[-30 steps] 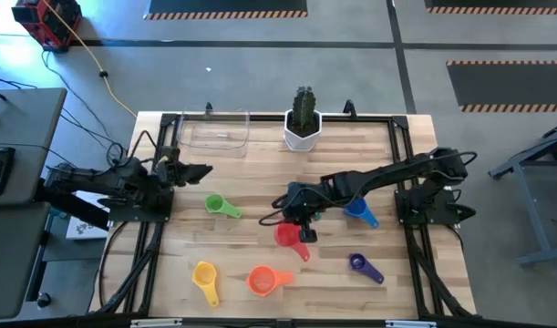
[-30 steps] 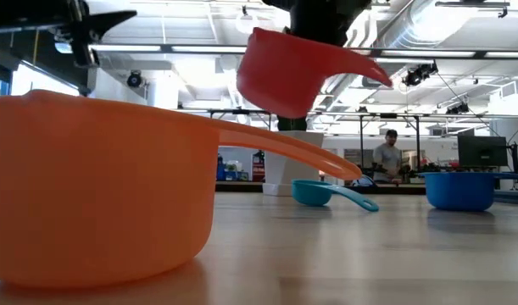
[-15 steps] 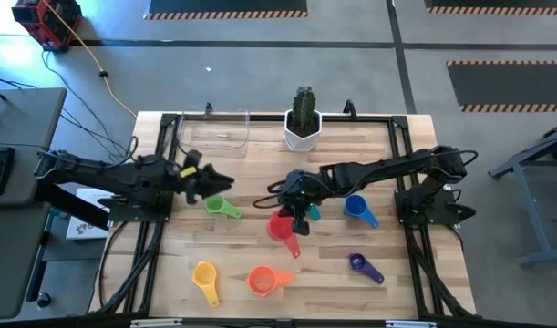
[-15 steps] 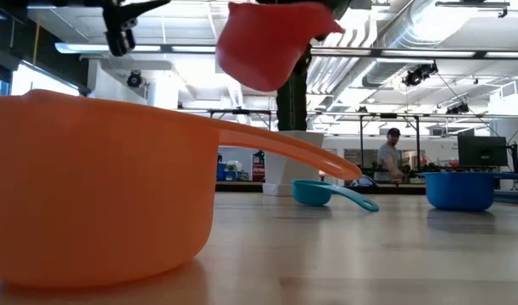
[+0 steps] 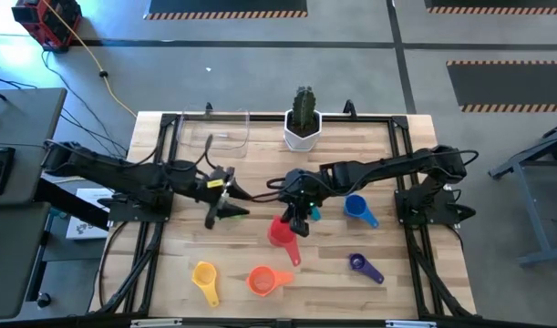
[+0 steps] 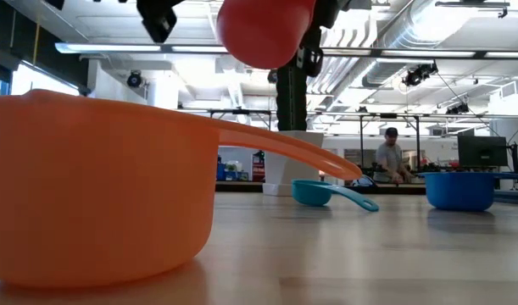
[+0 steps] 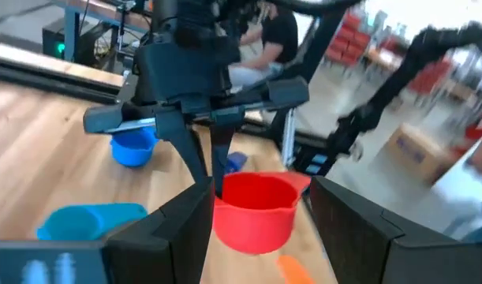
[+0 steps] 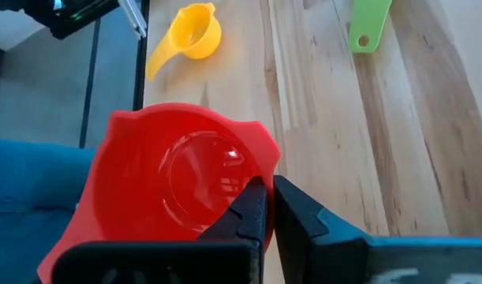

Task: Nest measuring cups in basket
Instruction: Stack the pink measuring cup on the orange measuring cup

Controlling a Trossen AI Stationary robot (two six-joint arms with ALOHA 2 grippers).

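**Red cup held in mid-air between the two arms**

Nearest, at the table's front edge, sit the orange measuring cup (image 5: 263, 280) and the yellow measuring cup (image 5: 204, 273), with the purple measuring cup (image 5: 358, 263) off to the right. Above mid-table, the right gripper (image 5: 293, 221) pinches the rim of the red measuring cup (image 5: 281, 231), lifted clear of the wood (likely for a handover). Facing it, the left gripper (image 5: 231, 202) hangs with fingers half open, lined up on the cup. The green measuring cup (image 8: 368, 25) lies under that gripper; the teal measuring cup (image 6: 314, 193) and blue measuring cup (image 5: 355, 208) rest beyond. Farthest, the clear basket (image 5: 216, 133) stands beside a potted cactus (image 5: 303, 119), with no cups visible inside.
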